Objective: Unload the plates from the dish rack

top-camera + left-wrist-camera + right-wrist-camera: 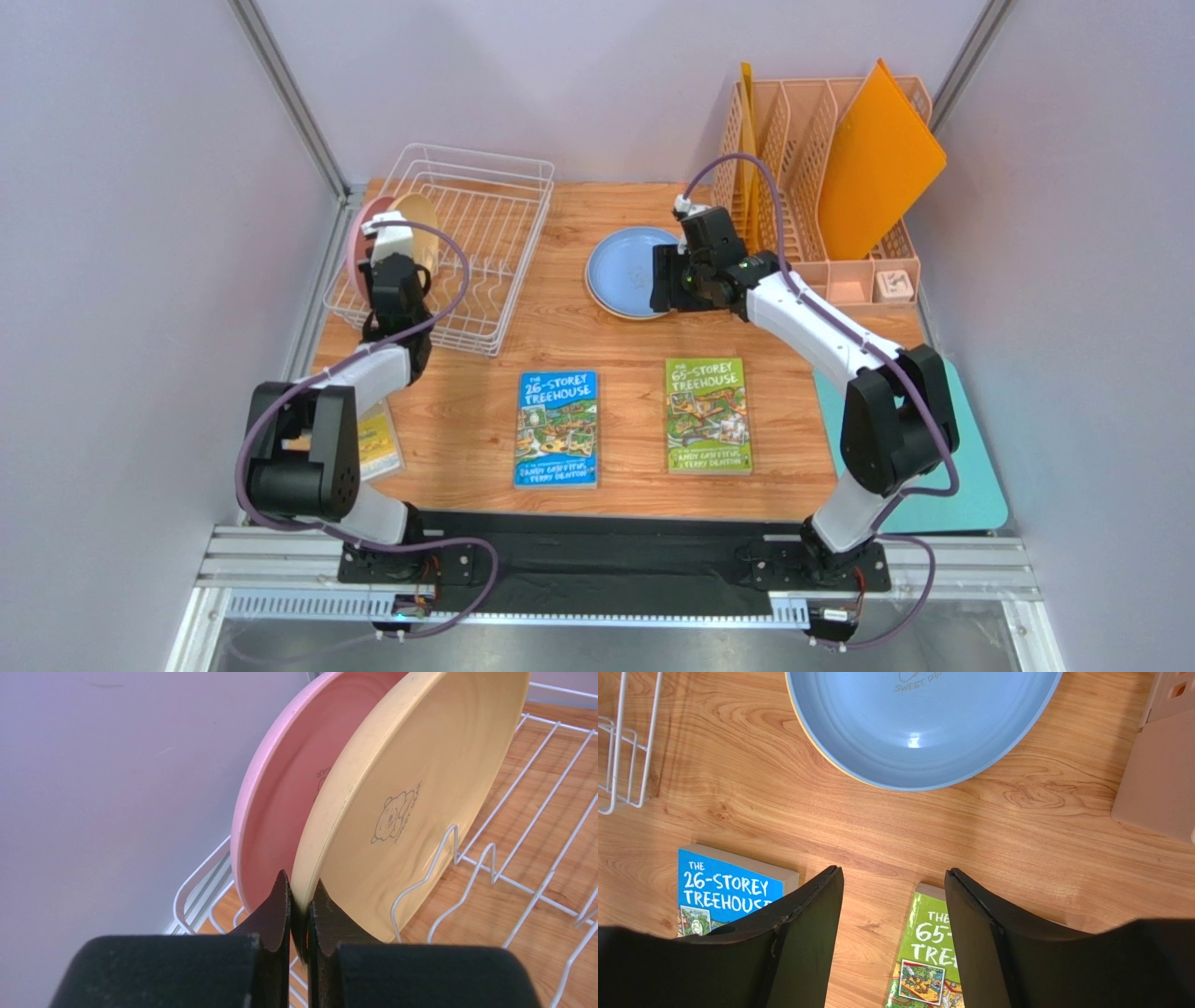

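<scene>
Unloaded: light blue plate flat on counter, out of dish rack; cream edge under it, maybe another. In rack, upright: cream plate, pink plate. Grip: left gripper clamps cream plate's rim; right gripper wide, empty. Two visibly left.

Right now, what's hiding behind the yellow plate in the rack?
The pink plate stands right behind the yellow plate, both upright in the dish rack. The yellow plate covers much of the pink one, and anything further behind cannot be seen.
</scene>
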Controlling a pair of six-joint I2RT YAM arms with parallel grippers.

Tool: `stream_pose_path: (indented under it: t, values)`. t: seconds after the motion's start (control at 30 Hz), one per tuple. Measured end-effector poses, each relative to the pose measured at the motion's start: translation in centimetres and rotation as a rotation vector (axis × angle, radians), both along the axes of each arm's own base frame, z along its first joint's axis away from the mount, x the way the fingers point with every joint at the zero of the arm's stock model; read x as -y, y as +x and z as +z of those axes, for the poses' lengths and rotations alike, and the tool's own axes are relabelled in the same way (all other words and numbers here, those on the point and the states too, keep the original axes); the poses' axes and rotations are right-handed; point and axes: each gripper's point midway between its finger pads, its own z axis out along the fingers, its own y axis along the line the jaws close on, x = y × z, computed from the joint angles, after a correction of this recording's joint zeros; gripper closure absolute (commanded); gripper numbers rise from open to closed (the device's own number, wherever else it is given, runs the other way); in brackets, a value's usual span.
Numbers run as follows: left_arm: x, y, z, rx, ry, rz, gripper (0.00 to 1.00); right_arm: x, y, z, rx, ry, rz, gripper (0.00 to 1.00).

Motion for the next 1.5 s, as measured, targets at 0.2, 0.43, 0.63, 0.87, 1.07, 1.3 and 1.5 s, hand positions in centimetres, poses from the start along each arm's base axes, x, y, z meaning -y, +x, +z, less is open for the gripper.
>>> stream_pose_path:
  t: [0.2,0.43,0.63,0.87,1.07,1.3,1.5]
  values:
    - [0.1,-0.6,0.5,-0.024,0.033,-0.018,1.0,0.2,-0.3,-0.6,-0.013,-0.007,-0.001,0.39]
    - [0.6,-0.9,0.9,-0.05,0.102,-0.021,1.0,0.2,-0.3,-0.6,-0.014,-0.008,-0.001,0.39]
    - [1.2,-0.4,2.5,0.001,0.14,0.006,1.0,0.3,-0.5,-0.9,-0.02,-0.011,0.0,0.39]
    - [2.6,-0.2,0.5,-0.077,0.242,0.05,1.0,0.3,-0.6,-1.0,-0.024,-0.013,0.0,0.39]
    - [3.1,-0.8,2.2,-0.07,0.318,0.098,1.0,0.3,-0.6,-1.2,-0.026,-0.014,0.0,0.39]
    - [2.8,-2.5,6.9,0.002,0.328,0.15,1.0,0.7,-1.3,-2.4,-0.052,-0.026,-0.001,0.39]
    - [2.7,-4.3,11.0,0.055,0.296,0.174,1.0,0.8,-1.6,-1.9,-0.043,-0.02,-0.003,0.39]
